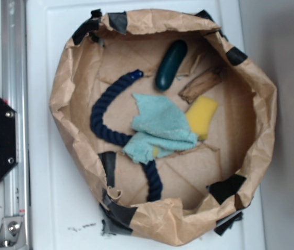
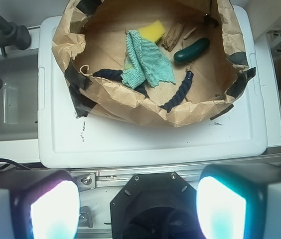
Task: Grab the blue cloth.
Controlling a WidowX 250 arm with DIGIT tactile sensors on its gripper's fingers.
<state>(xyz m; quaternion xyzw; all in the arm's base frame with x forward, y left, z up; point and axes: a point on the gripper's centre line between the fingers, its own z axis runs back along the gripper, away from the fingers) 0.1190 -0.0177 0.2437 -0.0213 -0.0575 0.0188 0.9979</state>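
Observation:
The blue cloth is a light aqua fuzzy rag lying crumpled in the middle of the brown paper bowl. It partly covers the yellow sponge and the dark navy rope. It also shows in the wrist view, far ahead. My gripper is open and empty, its two pads wide apart, high above the robot base and well short of the bowl. The gripper is out of the exterior view.
In the paper bowl also lie a dark green cucumber-shaped object and a brown wooden piece. The bowl stands on a white bin lid. A grey sink lies at the left. The black robot base sits below the gripper.

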